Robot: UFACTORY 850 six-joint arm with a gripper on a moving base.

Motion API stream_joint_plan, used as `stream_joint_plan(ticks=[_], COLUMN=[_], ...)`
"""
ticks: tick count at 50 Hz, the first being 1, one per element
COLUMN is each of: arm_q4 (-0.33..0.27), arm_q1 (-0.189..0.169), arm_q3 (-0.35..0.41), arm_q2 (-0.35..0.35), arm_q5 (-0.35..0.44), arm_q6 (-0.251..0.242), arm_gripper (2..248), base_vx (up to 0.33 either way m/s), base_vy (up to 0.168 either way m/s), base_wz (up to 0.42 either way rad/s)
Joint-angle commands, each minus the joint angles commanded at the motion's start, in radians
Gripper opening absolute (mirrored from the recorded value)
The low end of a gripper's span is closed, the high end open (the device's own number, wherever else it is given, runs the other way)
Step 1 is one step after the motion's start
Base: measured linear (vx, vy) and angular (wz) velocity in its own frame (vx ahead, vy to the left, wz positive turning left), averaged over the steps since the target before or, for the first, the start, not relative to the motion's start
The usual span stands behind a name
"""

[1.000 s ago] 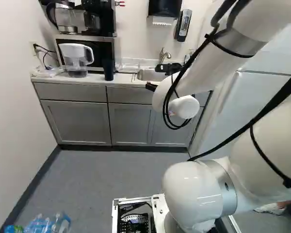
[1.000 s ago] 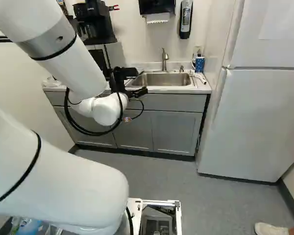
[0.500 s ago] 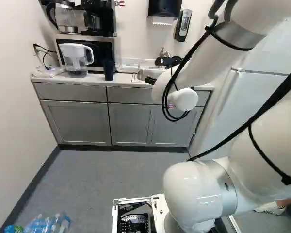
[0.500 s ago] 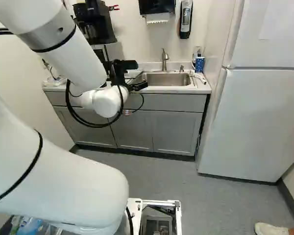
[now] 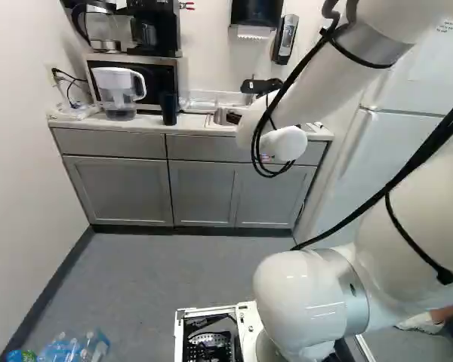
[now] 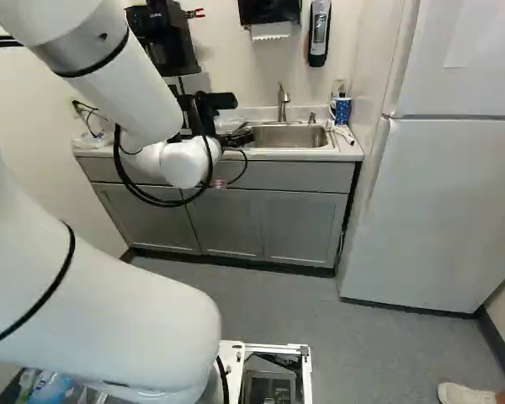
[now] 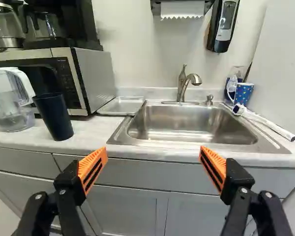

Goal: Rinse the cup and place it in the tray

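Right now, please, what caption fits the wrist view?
Open gripper facing the sink, dark cup and tray on the counter.

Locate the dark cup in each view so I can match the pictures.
Left base view: the dark cup stands right of the pitcher on the counter.
Right base view: not visible.
Wrist view: between pitcher and tray.
Shared landmark: the wall-mounted soap dispenser.
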Motion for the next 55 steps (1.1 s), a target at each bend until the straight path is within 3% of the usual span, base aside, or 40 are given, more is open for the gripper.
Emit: stream_joint_plan(ticks=[55], arm_q4=[0.0], arm_q1=[0.014], arm_q3=[-0.136], arm_q2=[-0.017], arm_q5=[-0.144], arm_q6=[0.0], arm_gripper=[247], base_vx=[0.0], base_vy=[0.0], base_wz=[0.0])
